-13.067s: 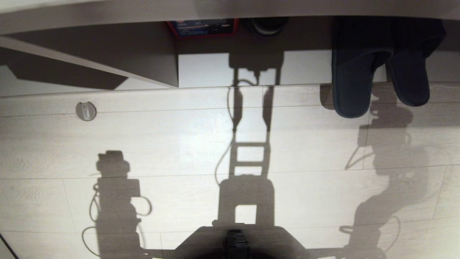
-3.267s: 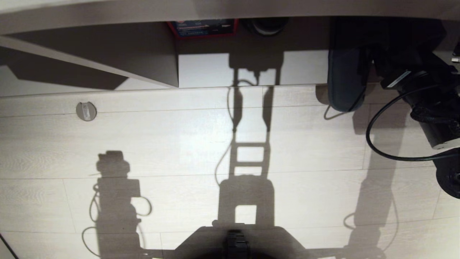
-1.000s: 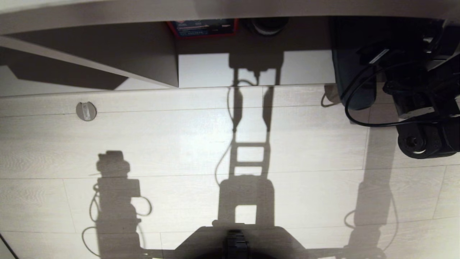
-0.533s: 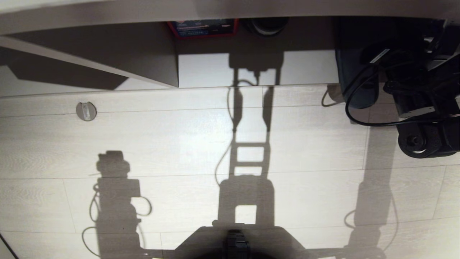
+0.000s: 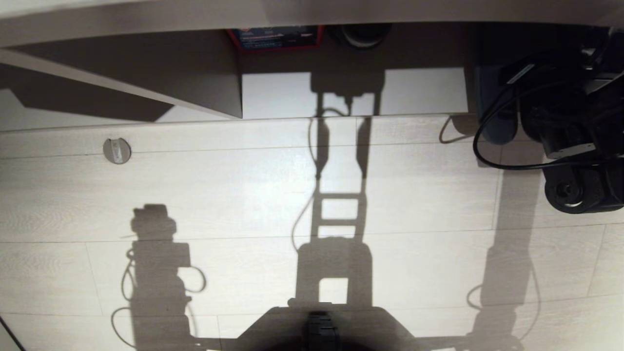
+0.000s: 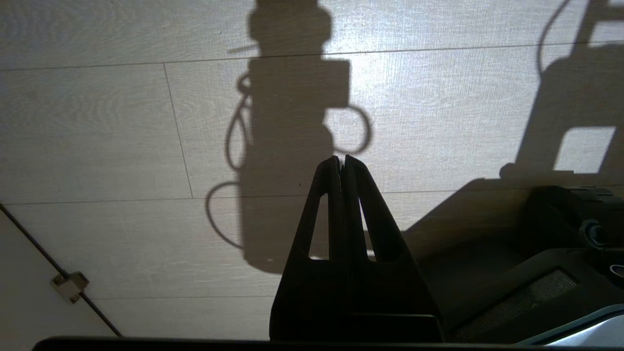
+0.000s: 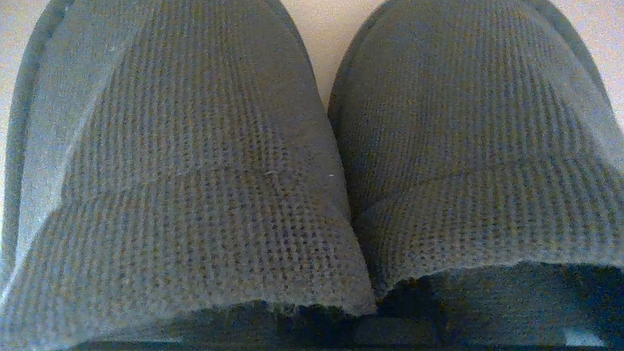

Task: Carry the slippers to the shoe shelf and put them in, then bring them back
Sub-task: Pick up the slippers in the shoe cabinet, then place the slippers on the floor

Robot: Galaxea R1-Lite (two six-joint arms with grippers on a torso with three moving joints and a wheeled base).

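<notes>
No legible text on any visible surface.

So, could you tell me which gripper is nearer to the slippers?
The right. Its arm is right at the slippers, which sit side by side filling its wrist view. The left gripper hangs shut over bare floor, with no slipper nearby.

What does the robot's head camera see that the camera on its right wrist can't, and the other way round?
Only the head view shows the wooden floor, the shoe shelf, a red-edged box, the robot's shadows and the right arm reaching to the far right.

Only the right wrist view shows both slippers close up, side by side and touching, with their waffle-knit fabric.

Both show the slippers; in the head view a heel peeks out beside the arm.
</notes>
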